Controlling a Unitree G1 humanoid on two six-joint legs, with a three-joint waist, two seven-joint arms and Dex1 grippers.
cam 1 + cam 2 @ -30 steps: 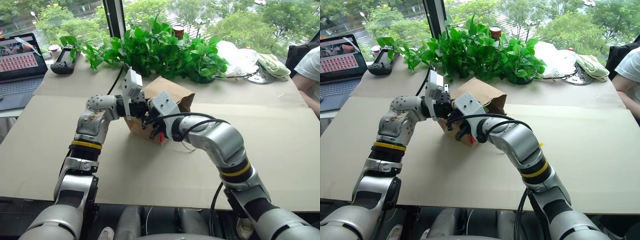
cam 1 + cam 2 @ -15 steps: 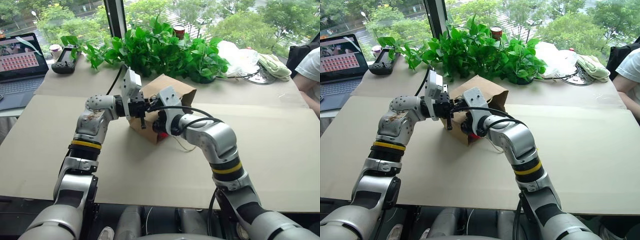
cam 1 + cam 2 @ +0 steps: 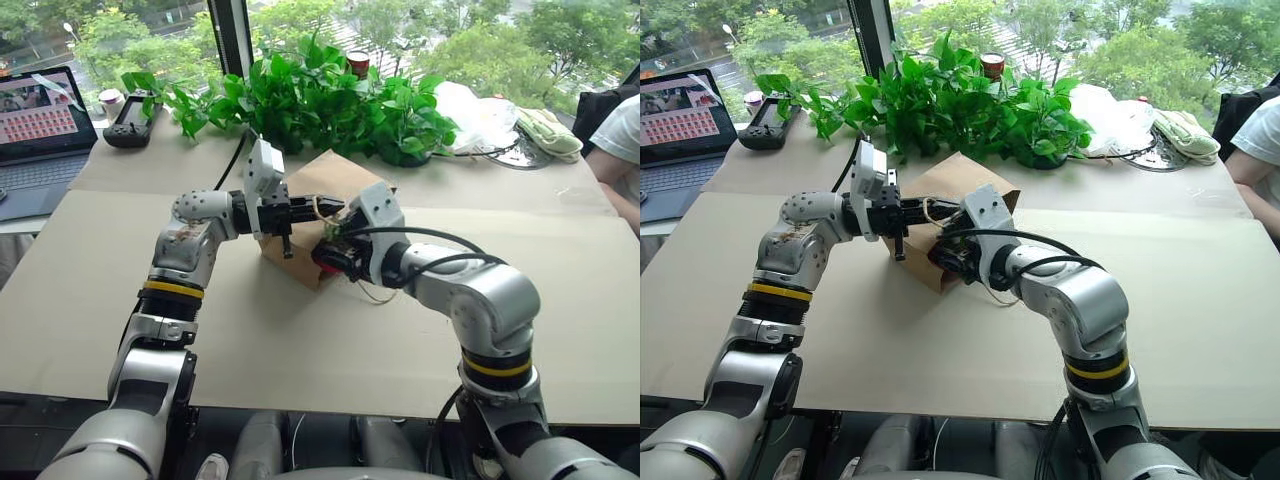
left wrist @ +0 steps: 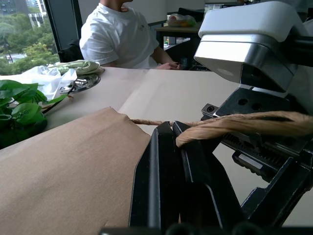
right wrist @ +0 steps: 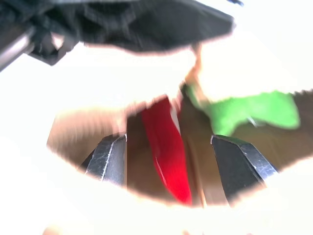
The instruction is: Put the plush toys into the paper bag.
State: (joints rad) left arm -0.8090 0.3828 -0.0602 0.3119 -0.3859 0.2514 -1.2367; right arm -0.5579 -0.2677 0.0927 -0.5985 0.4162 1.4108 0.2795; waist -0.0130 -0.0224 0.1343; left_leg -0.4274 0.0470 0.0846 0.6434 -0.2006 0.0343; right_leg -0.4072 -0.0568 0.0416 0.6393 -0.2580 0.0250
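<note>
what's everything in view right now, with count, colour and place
paper bag: 1, brown, table centre, lying on its side
chili plush toy: 1, red with green top, inside the bag mouth
plants: several, green, behind the bag
laptop: 1, dark, far left
white plastic bag: 1, right of the plants
person: 1, white shirt, at the table's right edge
left gripper: shut on bag handle
right gripper: open, at the bag mouth

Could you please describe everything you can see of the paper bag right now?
The paper bag is small, brown kraft paper, lying on its side on the table in front of the plants, mouth toward the robot. The left gripper is shut on one beige twisted-cord handle, holding the mouth up. The red chili toy lies inside the mouth, between the open fingers of the right gripper.
</note>
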